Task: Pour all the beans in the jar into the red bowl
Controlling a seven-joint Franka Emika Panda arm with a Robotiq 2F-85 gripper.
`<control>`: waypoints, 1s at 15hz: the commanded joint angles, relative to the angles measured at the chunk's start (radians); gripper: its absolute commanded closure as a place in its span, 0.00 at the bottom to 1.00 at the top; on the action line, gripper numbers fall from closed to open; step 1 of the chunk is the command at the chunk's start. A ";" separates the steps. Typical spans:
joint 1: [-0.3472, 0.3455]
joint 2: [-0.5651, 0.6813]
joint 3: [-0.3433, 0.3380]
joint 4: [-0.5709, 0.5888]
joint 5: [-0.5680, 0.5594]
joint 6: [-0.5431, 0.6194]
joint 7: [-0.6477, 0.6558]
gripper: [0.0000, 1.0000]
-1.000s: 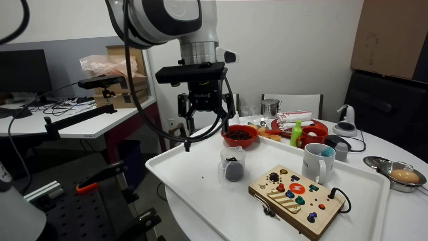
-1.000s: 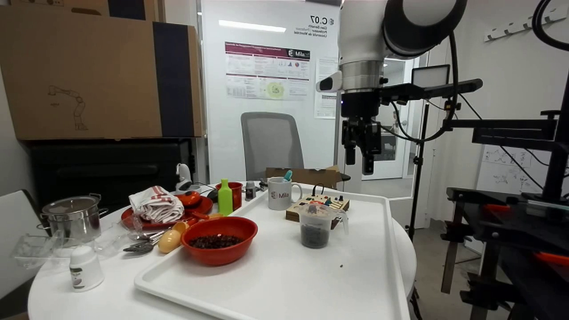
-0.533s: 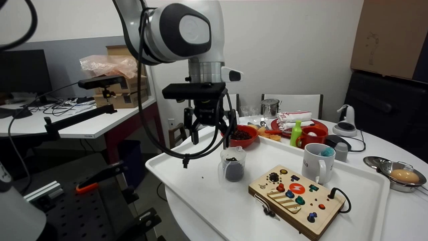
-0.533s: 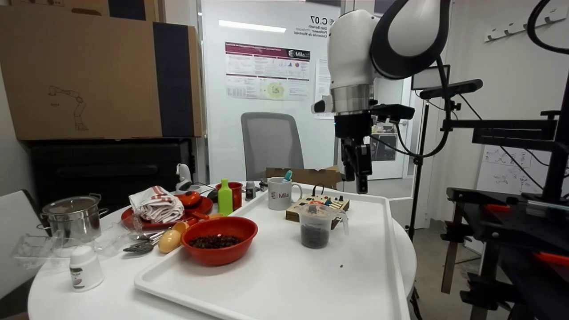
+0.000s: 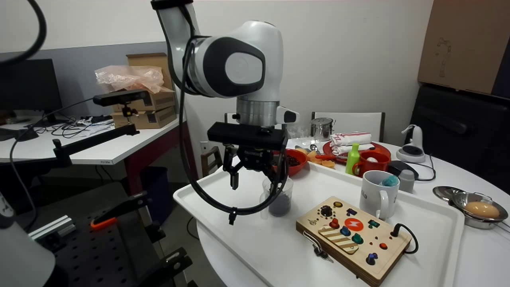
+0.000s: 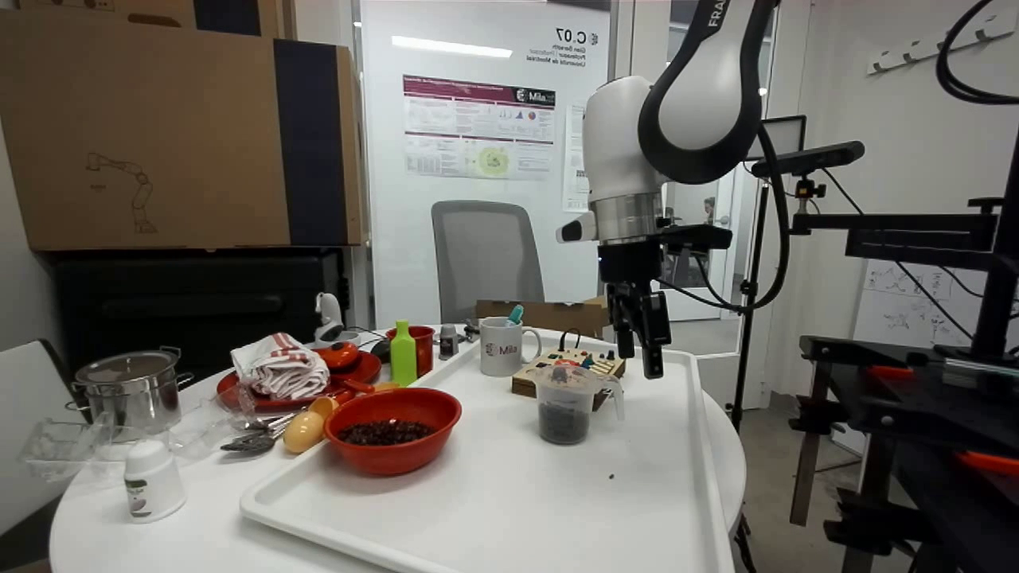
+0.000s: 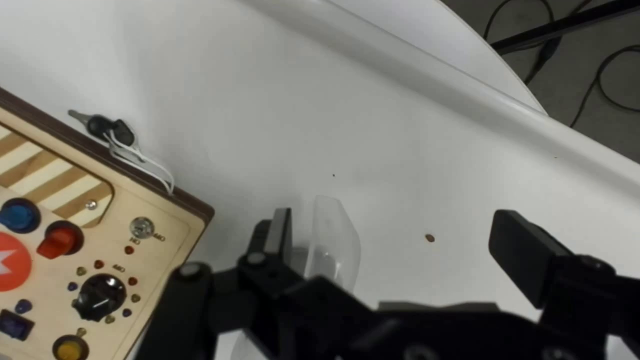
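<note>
I have the arm [image 6: 704, 103] bent over the white tray [image 6: 509, 517]: upper link slanted at top of both exterior views, rounded joint under it, wrist [image 6: 621, 151] hanging near vertical, fingers [image 6: 657, 326] aimed down. The gripper [image 7: 397, 245] is spread wide; wrist view gives me mostly bare tray through the gap, plus a small brown speck [image 7: 430, 238]. Fingertips are above the tray.

The wrist camera bar [image 5: 247, 134] sits across, above the fingers. A black cable [image 5: 234, 209] hangs in a loop, its bottom below the fingertips in an exterior view, crossing in front of the picture-right finger; can't make that tip out there.

The jar [image 6: 564, 418] stands upright on the tray, lower than the gripper and to its picture-left in an exterior view, near the fingers with a visible gap. Wrist view: its clear handle [image 7: 332, 235] shows just inboard of the picture-left finger; gripper body blocks most of the rest. Lower part of the jar is dark grey. I can't call fingertip height against its rim.

The red bowl [image 6: 394, 460], dark beans [image 6: 386, 433] in it, is on that same side of the gripper, farther out than the jar, at the tray's edge. Wooden control box [image 7: 105, 235]: past the picture-left finger in wrist view.
</note>
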 commanded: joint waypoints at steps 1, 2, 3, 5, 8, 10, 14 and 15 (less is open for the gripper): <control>-0.041 0.054 0.033 0.050 0.013 0.011 -0.046 0.00; -0.042 0.062 0.041 0.059 0.012 0.008 -0.049 0.00; -0.042 0.068 0.046 0.068 0.010 0.005 -0.048 0.00; -0.036 0.083 0.054 0.085 0.005 0.005 -0.039 0.00; -0.024 0.098 0.055 0.111 -0.007 0.004 -0.024 0.00; -0.017 0.105 0.050 0.126 -0.017 0.003 -0.019 0.00; -0.010 0.115 0.044 0.143 -0.028 0.004 -0.014 0.00; -0.010 0.115 0.043 0.145 -0.029 0.004 -0.014 0.00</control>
